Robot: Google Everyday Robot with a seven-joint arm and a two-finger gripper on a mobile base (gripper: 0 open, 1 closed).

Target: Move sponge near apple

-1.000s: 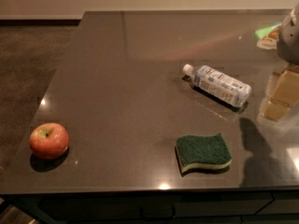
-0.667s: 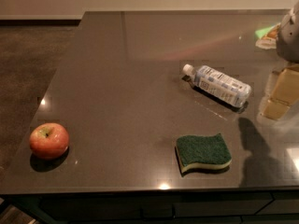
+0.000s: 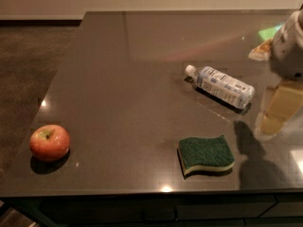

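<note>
On the dark countertop (image 3: 142,79), the gripper (image 3: 279,111), fully open, is hovering near the sponge (image 3: 206,154); centre above it before carrying toward the apple (image 3: 49,142).

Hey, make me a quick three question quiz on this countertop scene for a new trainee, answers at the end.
1. True or false: the sponge is touching the apple.
2. Which lies closer to the sponge? A) the apple B) the water bottle
3. Fill in: the gripper is at the ____ edge of the camera view.

Key: 1 false, they lie well apart. 2 B. 3 right.
</note>
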